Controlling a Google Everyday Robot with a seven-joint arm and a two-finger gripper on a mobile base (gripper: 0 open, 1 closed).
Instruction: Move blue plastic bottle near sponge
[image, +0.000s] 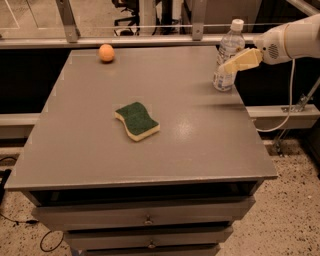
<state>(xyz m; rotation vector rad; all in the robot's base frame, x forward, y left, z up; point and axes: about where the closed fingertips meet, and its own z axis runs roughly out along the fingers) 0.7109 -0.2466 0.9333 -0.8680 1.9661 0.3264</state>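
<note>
The blue plastic bottle (228, 47) is clear with a white cap. It stands upright near the far right edge of the grey table (200, 150). My gripper (227, 66) comes in from the right on a white arm and sits at the bottle's middle, overlapping its right side. The sponge (137, 120), dark green on top over pale yellow foam, lies flat near the table's middle, well to the left of and nearer than the bottle.
A small orange ball (106, 52) sits at the far left of the table. A metal rail (150, 40) runs behind the table's back edge. Drawers (147, 220) are below the front edge. A cable (290, 100) hangs from the arm on the right.
</note>
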